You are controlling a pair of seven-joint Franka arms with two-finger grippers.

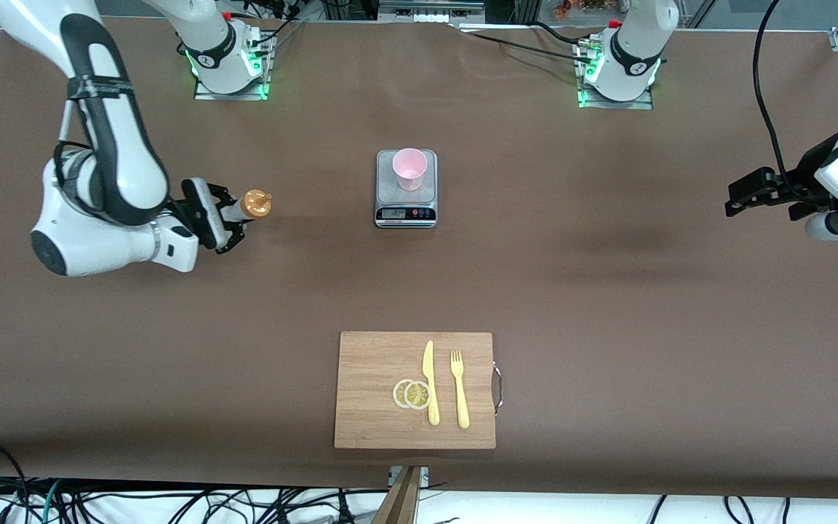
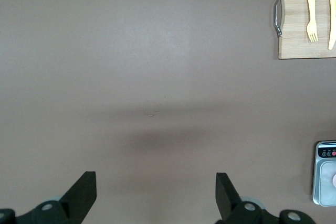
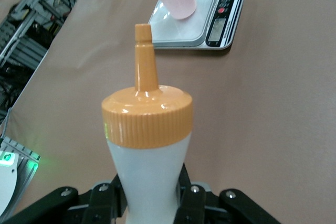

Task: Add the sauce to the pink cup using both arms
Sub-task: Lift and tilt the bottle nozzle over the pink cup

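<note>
— Pink plastic: where is it?
— The pink cup (image 1: pixel 409 169) stands upright on a kitchen scale (image 1: pixel 405 189), mid-table.
— Sauce?
— The squeeze bottle (image 1: pixel 254 204), orange cap, is clamped upright in the right gripper (image 1: pixel 233 216) toward the right arm's end.
— Other arm?
— The left gripper (image 1: pixel 743 198) waits, fingers spread wide, holding nothing, over bare table.

My right pincer (image 3: pixel 152 203) hides the sauce bottle's (image 3: pixel 149 166) base; the scale's (image 2: pixel 326 174) body runs off my left wrist view's edge, its display (image 1: pixel 393 213) too small to read.
</note>
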